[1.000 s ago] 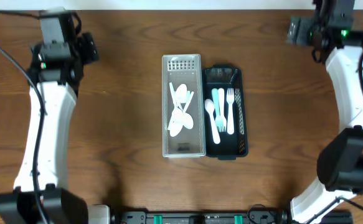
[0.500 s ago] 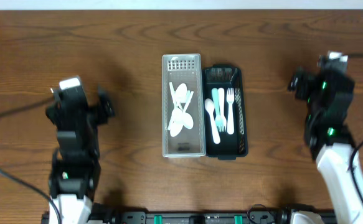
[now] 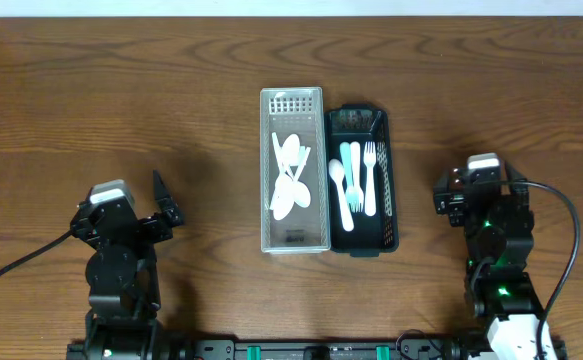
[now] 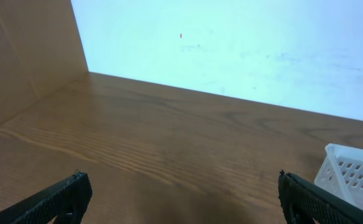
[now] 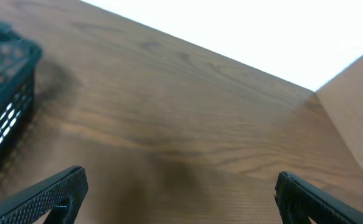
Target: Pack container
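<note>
Left pincer (image 4: 184,205) and right pincer (image 5: 181,202), each seen from its own wrist camera: both are spread wide with nothing between the fingers, and bare counter (image 3: 171,80) and a white wall show beyond the tips. Overhead, both arms sit folded low near the front edge, the left one well to the left and the right one well to the right of the task's things. At the centre of the counter stand the clear tray (image 3: 267,215) and the black basket (image 3: 393,238), side by side with their long walls touching or nearly so. The tray holds a loose heap of white spoons (image 3: 291,180). The basket holds cutlery (image 3: 356,180) laid lengthwise in a neat row, among it a teal piece. A corner of the tray shows at the lower right of the left wrist view, and an end of the basket at the left of the right wrist view. Which vessel is to be filled cannot be told, and packing may equally be complete. If a reach is next, it is best made by the nearer arm, descending from above with the fingers aligned across one handle. The heaped spoons overlap, so a lone upper one is the safer pick, taken clear of the tray walls.
</note>
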Robot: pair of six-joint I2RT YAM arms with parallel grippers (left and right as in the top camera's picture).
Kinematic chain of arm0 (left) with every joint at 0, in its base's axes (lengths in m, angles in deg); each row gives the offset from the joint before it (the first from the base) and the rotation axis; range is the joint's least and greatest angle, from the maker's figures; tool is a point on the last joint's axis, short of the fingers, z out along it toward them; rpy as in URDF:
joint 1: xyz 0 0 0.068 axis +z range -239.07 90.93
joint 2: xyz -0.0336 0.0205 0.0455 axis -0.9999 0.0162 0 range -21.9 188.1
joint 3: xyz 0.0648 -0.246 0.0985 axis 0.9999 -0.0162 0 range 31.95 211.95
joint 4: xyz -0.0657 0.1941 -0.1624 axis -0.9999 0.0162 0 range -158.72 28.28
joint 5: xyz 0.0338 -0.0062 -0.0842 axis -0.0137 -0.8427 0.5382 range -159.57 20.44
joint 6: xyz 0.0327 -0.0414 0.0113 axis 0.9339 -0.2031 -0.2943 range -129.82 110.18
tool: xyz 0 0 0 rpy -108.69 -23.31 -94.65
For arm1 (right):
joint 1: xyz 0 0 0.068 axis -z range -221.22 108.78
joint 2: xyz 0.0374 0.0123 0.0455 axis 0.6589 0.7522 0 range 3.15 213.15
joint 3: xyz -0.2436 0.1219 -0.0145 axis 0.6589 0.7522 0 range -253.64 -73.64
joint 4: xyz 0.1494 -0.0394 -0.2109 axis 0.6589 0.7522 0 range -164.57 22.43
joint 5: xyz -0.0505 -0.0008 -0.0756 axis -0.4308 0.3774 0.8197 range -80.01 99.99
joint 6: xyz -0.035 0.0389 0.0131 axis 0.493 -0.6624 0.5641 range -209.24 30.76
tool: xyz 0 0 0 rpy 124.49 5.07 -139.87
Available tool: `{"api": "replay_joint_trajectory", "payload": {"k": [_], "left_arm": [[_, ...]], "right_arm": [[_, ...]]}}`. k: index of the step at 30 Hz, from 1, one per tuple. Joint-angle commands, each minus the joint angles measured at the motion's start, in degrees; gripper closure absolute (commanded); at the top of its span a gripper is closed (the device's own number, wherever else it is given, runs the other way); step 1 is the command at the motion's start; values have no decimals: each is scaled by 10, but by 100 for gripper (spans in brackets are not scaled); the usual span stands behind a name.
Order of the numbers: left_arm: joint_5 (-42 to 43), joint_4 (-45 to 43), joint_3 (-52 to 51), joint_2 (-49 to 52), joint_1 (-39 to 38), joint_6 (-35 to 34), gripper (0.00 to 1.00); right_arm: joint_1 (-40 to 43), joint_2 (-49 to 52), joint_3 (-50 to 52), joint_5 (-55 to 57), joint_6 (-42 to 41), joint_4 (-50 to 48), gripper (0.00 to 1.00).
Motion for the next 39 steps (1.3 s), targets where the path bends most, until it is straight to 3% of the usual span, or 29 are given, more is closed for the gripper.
{"api": "replay_joint_trajectory", "payload": {"k": [1,20,35,39], "left_arm": [[-5,6,0,-2,-1,10,2],[-5,10,0,19,-1,10,2],[-5,10,0,19,-1,10,2],[-5,10,0,19,-1,10,2]], "right_arm": [[-7,-3,7,-3,25,19,1],[-9,-9,7,-3,25,259,1],[-10,-248,7,0,25,412,1],[-14,-290,7,-39,-104,407,1]]}}
